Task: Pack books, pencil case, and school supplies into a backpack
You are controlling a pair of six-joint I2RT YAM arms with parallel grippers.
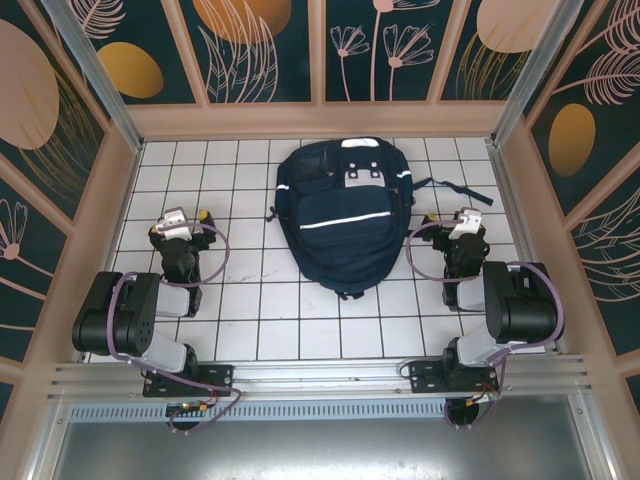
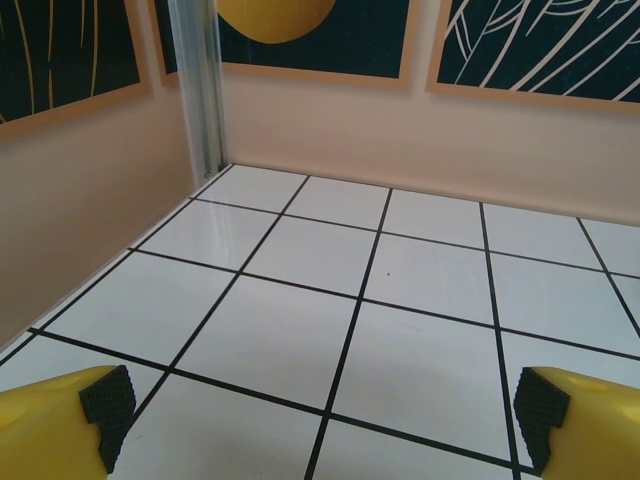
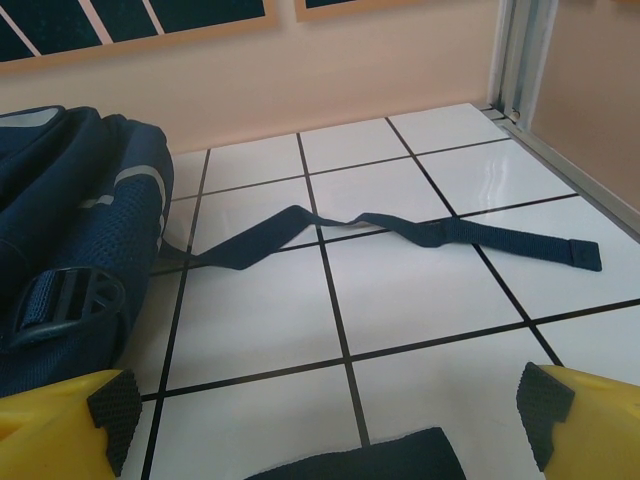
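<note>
- The navy backpack [image 1: 345, 215] lies flat on the white tiled table [image 1: 240, 300], in the centre and upper middle of the overhead frame. Its front faces up, with a white reflective stripe across it and grey-white patches near its upper end.
- The left gripper [image 1: 182, 216] sits left of centre in the overhead frame, well apart from the backpack. Its jaws are spread wide and it grasps nothing.
- Seen from the left wrist, the left gripper [image 2: 325, 410] shows yellow fingers tipped with black pads [image 2: 108, 405] in the two lower corners, with bare tile between them. A metal post [image 2: 205, 90] rises at the upper left.
- The right gripper [image 1: 462, 220] sits right of centre in the overhead frame, near the backpack's right side but not touching it. It too is released and empty.
- Seen from the right wrist, the right gripper [image 3: 325, 410] brackets the lower edge, with the backpack [image 3: 70, 220] bulking at the left and a black buckle [image 3: 65, 297] on its side.
- A dark strap [image 3: 400, 228] trails from the bag across the tiles toward the right of that frame, lying loose and flat.
- Dark blue fabric [image 3: 370, 458] shows at the bottom edge between the fingers; what it belongs to cannot be told.
</note>
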